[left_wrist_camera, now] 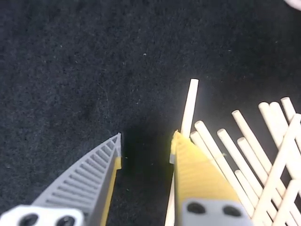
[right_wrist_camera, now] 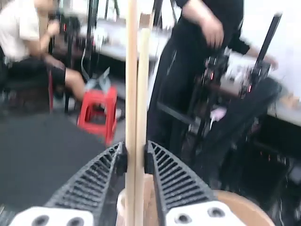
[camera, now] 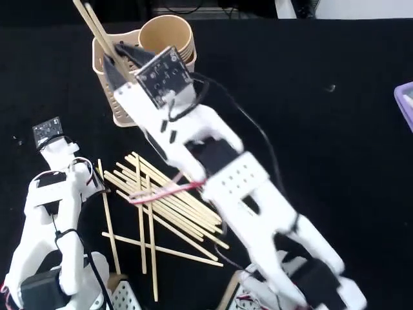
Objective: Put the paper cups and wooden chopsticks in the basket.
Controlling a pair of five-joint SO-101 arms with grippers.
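Right gripper (camera: 120,59) (right_wrist_camera: 135,151): clenched on two chopsticks, poised over the basket at the far left of the table.
Held pair (camera: 95,26) (right_wrist_camera: 136,84): pinched side by side between the dark ribbed fingers (right_wrist_camera: 101,176); upper lengths slanting up and away past the basket's far rim in the high view.
Basket (camera: 120,111): beige, standing at the table's far edge, partly hidden under the right arm's wrist.
Cups (camera: 169,36): nested in a stack, seated inside the basket on the side away from the held pair, mouths upward.
Left gripper (left_wrist_camera: 146,141): released, jaws partly open, low over bare black cloth at the near-left edge of the pile.
Left fingers: one grey, one yellow (left_wrist_camera: 197,176); the yellow one lying over one chopstick at the pile's edge, contact not discernible.
Pile (camera: 169,201) (left_wrist_camera: 244,141): many loose chopsticks on the cloth between the two arms, mostly fanned along one diagonal, a few crossing at steeper angles; close to the basket.
Table (camera: 322,129): covered in black cloth.
Purple object (camera: 405,98): at the table's right edge, cut off by the frame, kind not discernible.
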